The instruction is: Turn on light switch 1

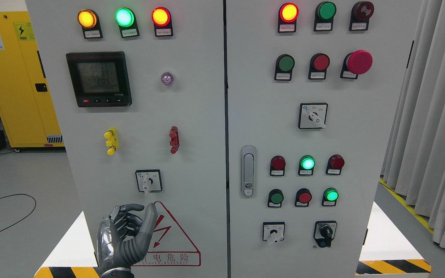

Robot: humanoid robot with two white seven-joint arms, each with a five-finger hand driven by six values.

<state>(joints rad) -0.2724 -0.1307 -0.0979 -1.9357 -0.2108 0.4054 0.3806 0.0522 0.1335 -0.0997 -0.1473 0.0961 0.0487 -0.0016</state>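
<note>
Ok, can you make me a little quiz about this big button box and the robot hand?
1. True or false: the left hand touches the rotary switch.
2. The top row of the left door has how many lit lamps: A two, B three, C four?
3. What colour is the big mushroom button?

Key: 1 false, it is just below; 2 B; 3 red.

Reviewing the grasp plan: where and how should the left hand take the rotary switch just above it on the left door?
Pinch the white lever of the rotary switch, which points straight down from the knob. The left hand sits just below it, so rising from underneath looks best, with a finger on either flat side of the lever. Its narrow projecting shape suits a two-sided pinch for turning.
</note>
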